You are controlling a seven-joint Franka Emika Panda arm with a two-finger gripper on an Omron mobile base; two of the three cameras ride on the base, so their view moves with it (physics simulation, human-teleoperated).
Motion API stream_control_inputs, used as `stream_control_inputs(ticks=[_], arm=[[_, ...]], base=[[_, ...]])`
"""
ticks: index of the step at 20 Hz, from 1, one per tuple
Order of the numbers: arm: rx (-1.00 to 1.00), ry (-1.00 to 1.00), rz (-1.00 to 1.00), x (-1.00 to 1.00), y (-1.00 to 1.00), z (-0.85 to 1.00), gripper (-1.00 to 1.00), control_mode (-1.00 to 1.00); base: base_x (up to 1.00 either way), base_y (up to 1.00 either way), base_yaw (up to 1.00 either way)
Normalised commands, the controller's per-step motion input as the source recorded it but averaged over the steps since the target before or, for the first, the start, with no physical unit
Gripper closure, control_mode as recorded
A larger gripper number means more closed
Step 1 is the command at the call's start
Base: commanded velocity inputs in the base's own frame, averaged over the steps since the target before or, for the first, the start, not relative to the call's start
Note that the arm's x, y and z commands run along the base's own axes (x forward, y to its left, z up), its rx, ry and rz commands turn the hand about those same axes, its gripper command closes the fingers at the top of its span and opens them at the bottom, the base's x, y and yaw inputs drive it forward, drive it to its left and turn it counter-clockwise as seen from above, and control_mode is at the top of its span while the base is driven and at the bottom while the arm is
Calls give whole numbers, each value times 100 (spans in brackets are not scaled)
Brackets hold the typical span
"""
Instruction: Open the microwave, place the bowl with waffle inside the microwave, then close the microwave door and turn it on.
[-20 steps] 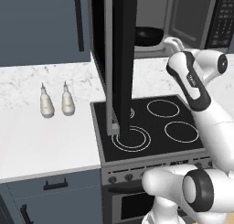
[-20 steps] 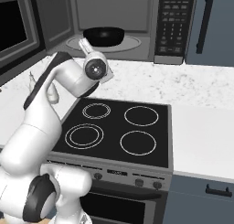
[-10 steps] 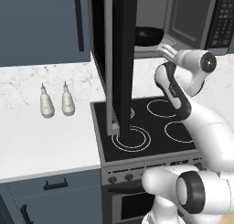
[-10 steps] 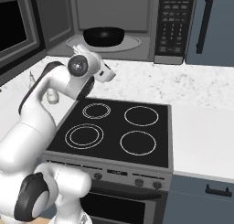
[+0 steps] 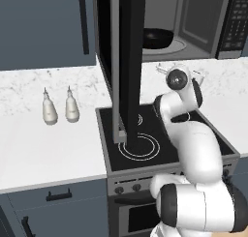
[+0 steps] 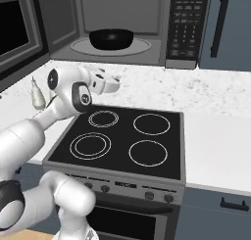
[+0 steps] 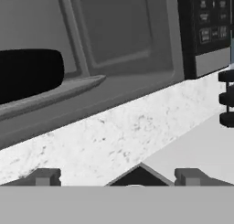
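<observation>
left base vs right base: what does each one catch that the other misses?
Left base alone: the microwave door swung open, edge-on in front of the stovetop, and both white bottles standing on the counter.
Right base alone: the button panel head-on and the blue-grey cabinet door beside it.
Both: the bowl inside the microwave, and the open, empty gripper below the cavity.
</observation>
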Motion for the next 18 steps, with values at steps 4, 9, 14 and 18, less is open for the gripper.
stream_control_inputs(ticks=[4,9,14,18], arm=[[-33,8,-30,-9,4,-41,-100,-100],[-25,3,-3,-34,-5,-55,-100,-100],[-26,1,-6,-42,52,-13,-100,-100],[-21,1,-11,-32,96,-25,-100,-100]], base=[[0,0,0],[0,0,0],[0,0,0],[0,0,0]])
